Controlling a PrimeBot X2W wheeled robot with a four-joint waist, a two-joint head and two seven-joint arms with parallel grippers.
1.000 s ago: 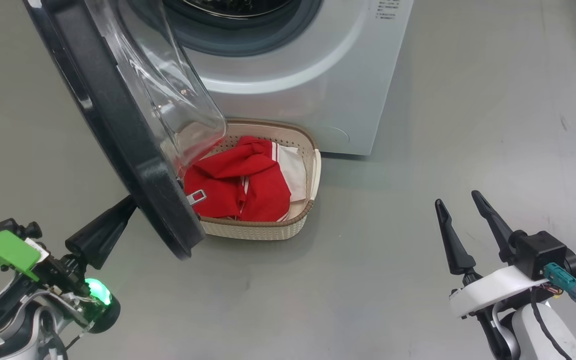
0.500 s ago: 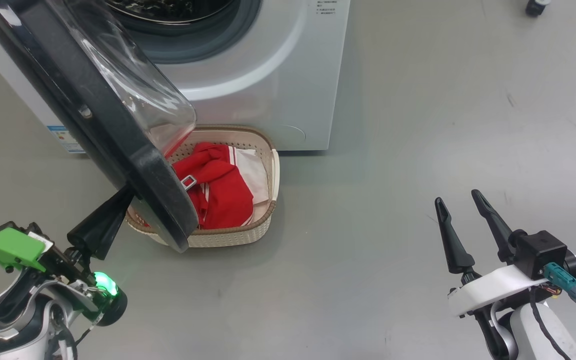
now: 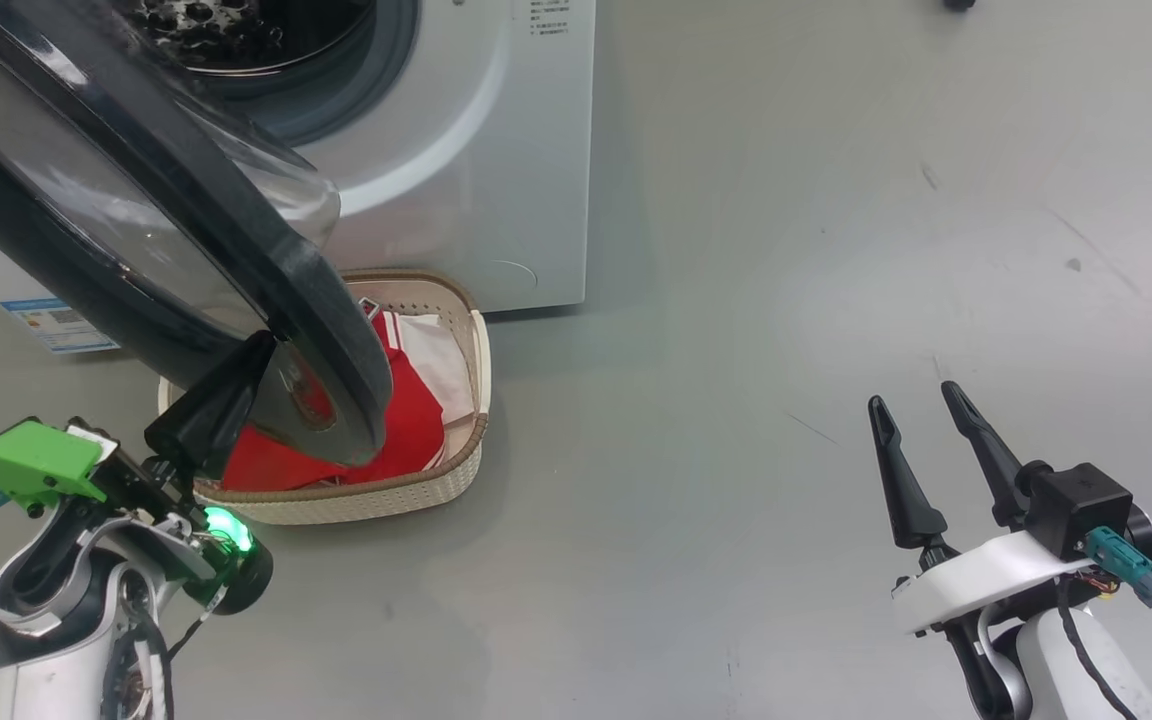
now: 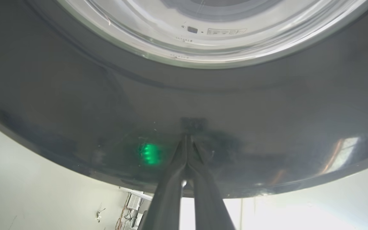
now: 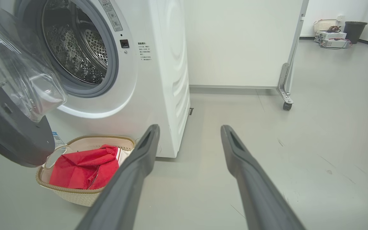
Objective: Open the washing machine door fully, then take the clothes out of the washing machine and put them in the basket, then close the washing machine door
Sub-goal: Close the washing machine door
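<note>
Head view: the left gripper [image 3: 254,350], jaws pressed together, touches the black rim of the washing machine door [image 3: 321,300] over the basket [image 3: 479,400] of clothes [image 3: 411,420]; the right gripper [image 3: 913,395] has its jaws wide. Left wrist view: the fingertips [image 4: 180,156] meet that rim. Right wrist view: the basket sits before the washing machine [image 5: 164,80].

The washing machine door [image 3: 316,320] hides much of the clothes [image 3: 411,420] and basket [image 3: 376,498].

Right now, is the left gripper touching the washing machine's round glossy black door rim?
Touching. In the left wrist view the left gripper, fingers together, meets its own reflection on the washing machine door.
</note>
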